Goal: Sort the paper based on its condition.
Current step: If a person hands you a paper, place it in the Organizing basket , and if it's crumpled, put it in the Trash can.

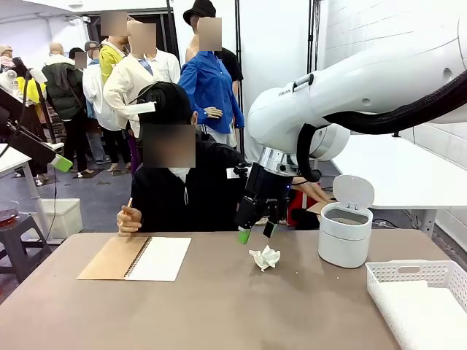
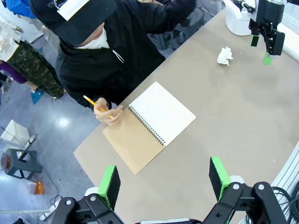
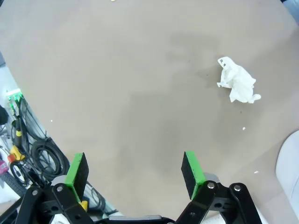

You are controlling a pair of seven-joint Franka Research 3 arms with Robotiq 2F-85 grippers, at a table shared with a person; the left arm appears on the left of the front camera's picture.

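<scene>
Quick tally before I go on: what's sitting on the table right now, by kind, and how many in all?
Crumpled paper: 1
Spiral notebook: 1
White lidded bin: 1
White lattice basket: 1
Total: 4

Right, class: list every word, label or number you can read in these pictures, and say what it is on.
Nothing reads clearly.
Small dark print on the white robot arm: too small to read.
Notebook page: blank.
White patch on the cap: no print to be seen.
</scene>
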